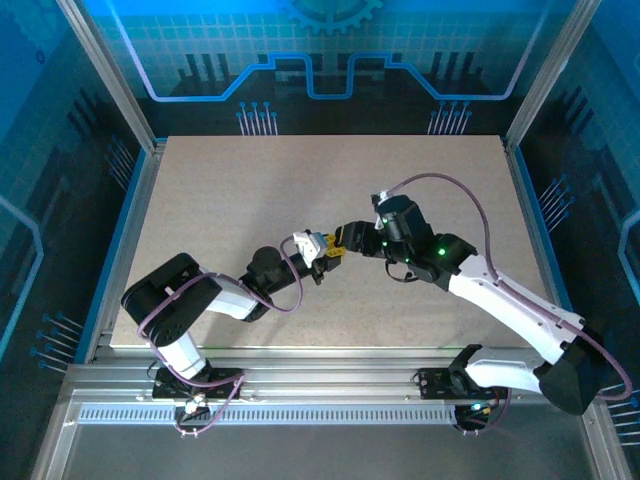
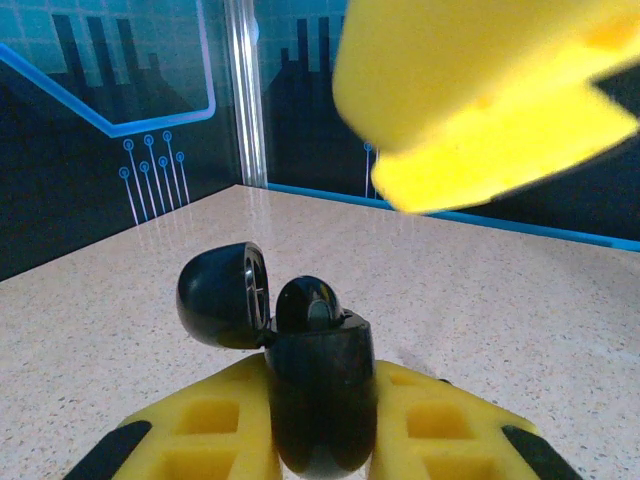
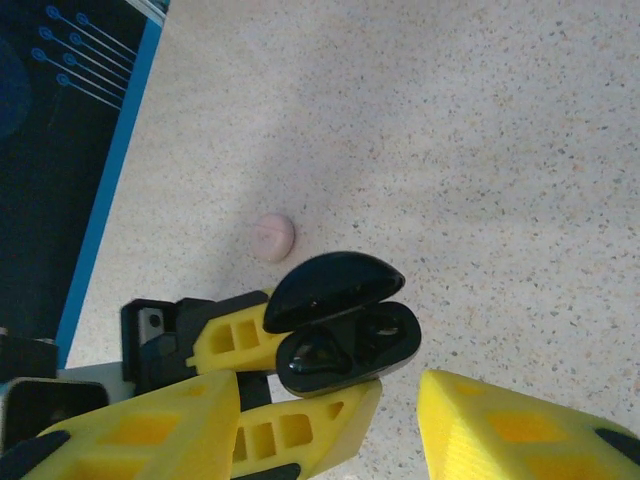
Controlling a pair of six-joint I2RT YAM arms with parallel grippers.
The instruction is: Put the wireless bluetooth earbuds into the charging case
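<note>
A: Left gripper (image 1: pixel 322 252), state?

B: Clamped shut on the black case (image 3: pixel 350 340), low on its body, apparently lifted off the table (image 1: pixel 250 180). Gripping low to leave the rim and hinge free.

A: Lid (image 3: pixel 335 283)?

B: Flipped open and tipped back to one side, out of the way of anything coming in from above. Wells turned up toward the right gripper (image 1: pixel 350 238).

A: And that one?

B: Hovering just beside the case, fingers part-way apart, nothing visible between them. Probably held close for a push or a nudge, judging by the pose.

A: Buds?

B: From the left wrist, one dark bud (image 2: pixel 308 305) poking up out of the case mouth, seemingly not pressed home. From the right wrist, a glossy dark shape in one well, the other empty. Hard to tell whether fully seated.

A: Anything else down there?

B: A pink round piece (image 3: pixel 273 237) lying on the table, apart from the case. Too small to call bud or case.

A: Next?

B: Likely a press on the proud bud, then closing the lid. Risks: twisting the case in the grip, or popping the bud out.
</note>
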